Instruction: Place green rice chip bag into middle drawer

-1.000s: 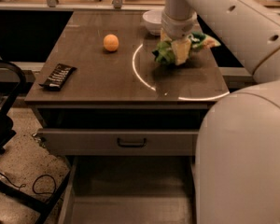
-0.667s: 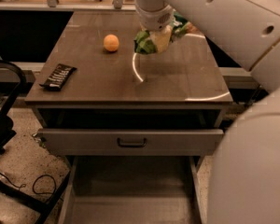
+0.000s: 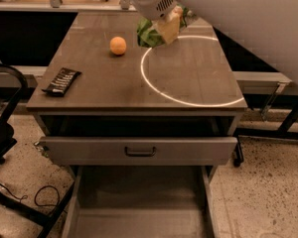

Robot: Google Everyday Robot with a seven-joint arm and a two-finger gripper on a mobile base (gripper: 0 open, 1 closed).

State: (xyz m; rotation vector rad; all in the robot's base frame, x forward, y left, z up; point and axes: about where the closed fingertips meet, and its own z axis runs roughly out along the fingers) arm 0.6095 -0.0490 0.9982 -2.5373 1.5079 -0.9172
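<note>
My gripper (image 3: 165,29) hangs over the back middle of the tabletop, just right of the orange, and is shut on the green rice chip bag (image 3: 146,34). The bag is crumpled and held above the table; mostly its green left side shows, and the rest is hidden by the fingers and my white arm (image 3: 238,19). The middle drawer (image 3: 139,202) is pulled out at the bottom of the view, a grey box with a bare floor and low side walls. It lies well below and in front of the gripper.
An orange (image 3: 118,45) sits on the brown tabletop (image 3: 89,93) left of the gripper. A black flat bar wrapper (image 3: 62,81) lies near the left edge. The top drawer (image 3: 139,150) with a grey front and dark handle stands slightly open. A black chair (image 3: 2,133) and cables are at left.
My arm has carried the green bag leftward from the table's right side toward the back middle, holding it off the tabletop. The orange and wrapper have not moved.
</note>
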